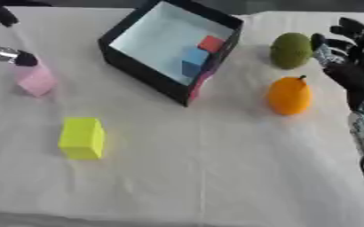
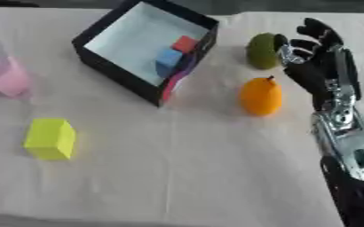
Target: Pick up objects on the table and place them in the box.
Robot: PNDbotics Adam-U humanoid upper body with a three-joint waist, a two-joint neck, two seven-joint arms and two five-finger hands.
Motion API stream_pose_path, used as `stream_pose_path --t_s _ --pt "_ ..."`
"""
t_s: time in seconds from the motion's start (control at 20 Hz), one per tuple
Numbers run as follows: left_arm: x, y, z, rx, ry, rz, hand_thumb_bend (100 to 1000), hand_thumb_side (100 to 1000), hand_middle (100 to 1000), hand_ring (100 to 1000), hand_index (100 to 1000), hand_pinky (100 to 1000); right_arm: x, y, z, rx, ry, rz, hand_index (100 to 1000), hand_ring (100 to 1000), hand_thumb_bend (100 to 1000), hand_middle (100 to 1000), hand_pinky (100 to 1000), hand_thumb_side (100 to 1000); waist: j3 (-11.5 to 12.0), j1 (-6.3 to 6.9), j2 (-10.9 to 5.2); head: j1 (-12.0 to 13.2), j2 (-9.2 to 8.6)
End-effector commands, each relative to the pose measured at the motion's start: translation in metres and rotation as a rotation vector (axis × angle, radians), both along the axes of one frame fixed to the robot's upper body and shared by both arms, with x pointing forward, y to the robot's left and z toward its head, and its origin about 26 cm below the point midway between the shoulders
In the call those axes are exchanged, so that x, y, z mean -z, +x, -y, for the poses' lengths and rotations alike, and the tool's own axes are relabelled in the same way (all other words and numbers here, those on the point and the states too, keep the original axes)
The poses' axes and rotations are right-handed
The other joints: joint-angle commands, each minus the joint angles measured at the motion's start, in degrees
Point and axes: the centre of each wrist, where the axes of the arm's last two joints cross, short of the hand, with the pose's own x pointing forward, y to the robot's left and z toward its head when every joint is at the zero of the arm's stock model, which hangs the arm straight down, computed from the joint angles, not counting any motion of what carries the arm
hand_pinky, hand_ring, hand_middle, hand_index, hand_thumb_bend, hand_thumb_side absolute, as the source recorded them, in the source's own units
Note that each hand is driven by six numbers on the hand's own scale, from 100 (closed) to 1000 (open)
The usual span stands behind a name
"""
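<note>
1. The right hand [image 2: 313, 57] is up at the right side of the table [image 2: 200, 177], fingers spread and relaxed, holding nothing. Its silver and black forearm runs back toward the near right corner.
2. Just beside that hand, on its inner side near the fingertips, sits a green fruit [image 2: 262, 51]. It looks close to the fingers, though I cannot tell whether they touch.
3. A little nearer than the green one, level with the hand's palm and to its left, lies an orange fruit [image 2: 260, 96] with a small dark stem on top, apart from the hand.
4. Further left of the hand stands the black box [image 1: 135, 65], set askew, with a pale inside. A blue block [image 1: 193, 61] and a red block [image 1: 211, 44] lie together in its right corner.
5. Well away from the right hand, toward the near left, a yellow block [image 1: 82, 138] rests on the white cloth.
6. The left hand [image 1: 6, 53] shows at the far left edge, only partly in view. Its dark fingertip is above and beside a pink block [image 1: 36, 80], not on it; how its fingers are set I cannot tell.
</note>
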Motion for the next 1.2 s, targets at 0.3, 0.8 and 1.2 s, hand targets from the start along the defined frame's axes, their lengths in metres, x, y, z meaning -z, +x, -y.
stream_pose_path --t_s 0.3,0.8,1.2 --pt "-0.008 -0.001 -0.015 -0.068 0.052 -0.042 767 456 811 930 865 920 -0.006 0.0 0.004 0.001 -0.028 0.019 842 758 392 759 799 227 -0.1 0.15 -1.42 0.4 -0.62" --pt "0.004 0.014 -0.02 -0.115 0.037 -0.065 747 452 824 937 878 921 -0.008 0.001 0.002 -0.009 -0.026 0.022 842 757 391 756 799 228 -0.4 0.03 -1.21 0.5 -0.56" --pt "0.019 0.032 -0.031 -0.217 0.092 -0.056 774 386 828 940 880 937 -0.009 0.001 0.0 -0.018 -0.027 0.024 843 757 389 755 799 228 -0.7 -0.12 -1.07 0.8 -0.49"
